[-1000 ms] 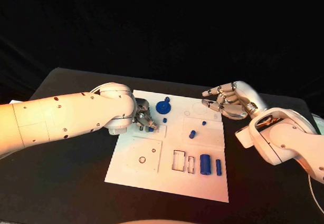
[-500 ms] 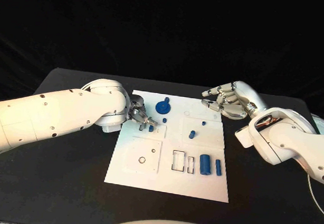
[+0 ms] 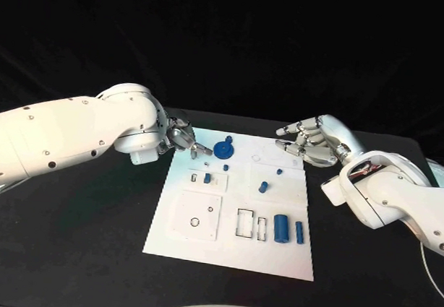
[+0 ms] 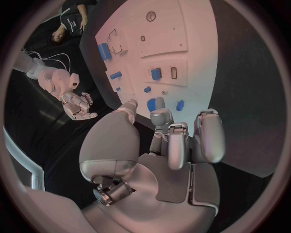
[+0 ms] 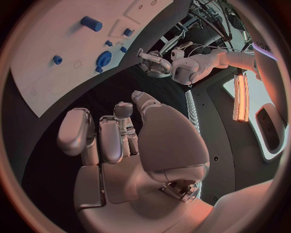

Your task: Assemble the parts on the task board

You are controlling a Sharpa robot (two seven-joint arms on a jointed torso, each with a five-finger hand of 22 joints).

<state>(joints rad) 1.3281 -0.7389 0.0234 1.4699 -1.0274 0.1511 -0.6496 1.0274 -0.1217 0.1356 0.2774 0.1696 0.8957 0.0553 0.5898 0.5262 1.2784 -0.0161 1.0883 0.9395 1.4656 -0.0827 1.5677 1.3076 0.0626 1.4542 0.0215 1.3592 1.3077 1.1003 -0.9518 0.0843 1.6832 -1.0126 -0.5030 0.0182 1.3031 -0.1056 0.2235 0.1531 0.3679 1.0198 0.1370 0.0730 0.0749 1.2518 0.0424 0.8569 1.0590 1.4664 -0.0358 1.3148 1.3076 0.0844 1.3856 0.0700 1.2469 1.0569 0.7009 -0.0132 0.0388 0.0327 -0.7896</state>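
We see the white board (image 3: 184, 230) lying in the middle of the black table (image 3: 67, 249), running from the centre of the head view down toward its lower middle. Our left hand (image 3: 182, 139) sits at the board's upper left corner, with the fingers loosely curled and apart and nothing between them; the left wrist view shows the same empty palm (image 4: 172, 160) above the board's edge. Our right hand (image 3: 312, 141) is up at the board's upper right corner, fingers bent inward and slightly spread, also holding nothing, as the right wrist view (image 5: 121, 145) confirms.

On the board, a blue round gear-like piece (image 3: 224, 148) stands near the top, just right of the left hand. Below it a small blue block (image 3: 207, 178) sits in a slot on the left side, and a short blue peg (image 3: 264, 185) stands near the centre. Lower right of the board, a thick blue cylinder (image 3: 281, 225) and a thinner blue rod (image 3: 299, 230) lie side by side, close but apart.
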